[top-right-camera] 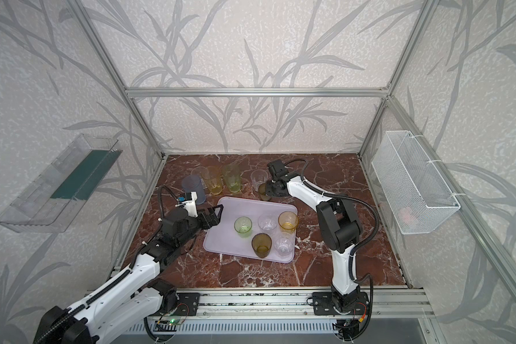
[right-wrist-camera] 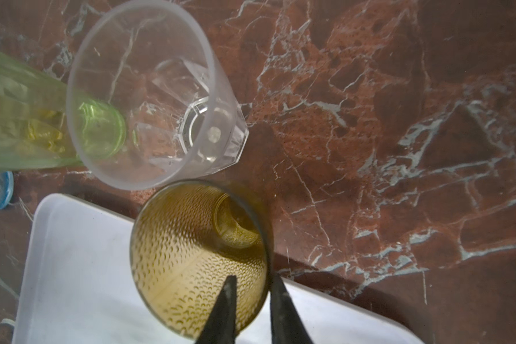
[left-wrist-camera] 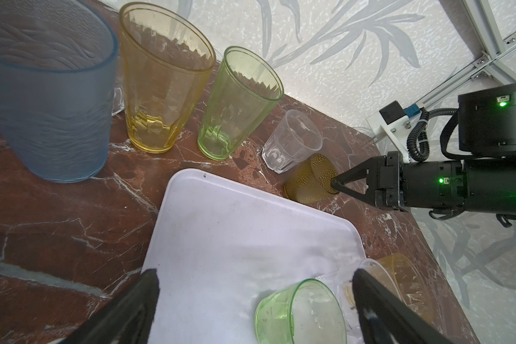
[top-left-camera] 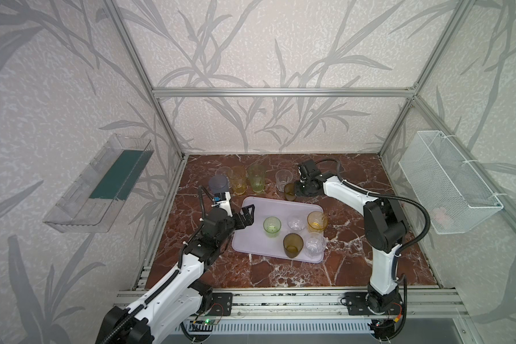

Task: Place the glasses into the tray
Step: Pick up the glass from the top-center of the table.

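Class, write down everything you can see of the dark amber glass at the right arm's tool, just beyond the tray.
The amber glass is a short, translucent brown tumbler, plastic-looking, with dimpled walls, a plain rim and a smaller round base. It is empty, mouth up, on the marble table just off the far edge of the tray, close beside a clear glass. The right tool straddles its wall, one finger inside, one outside; whether it pinches the wall cannot be told.
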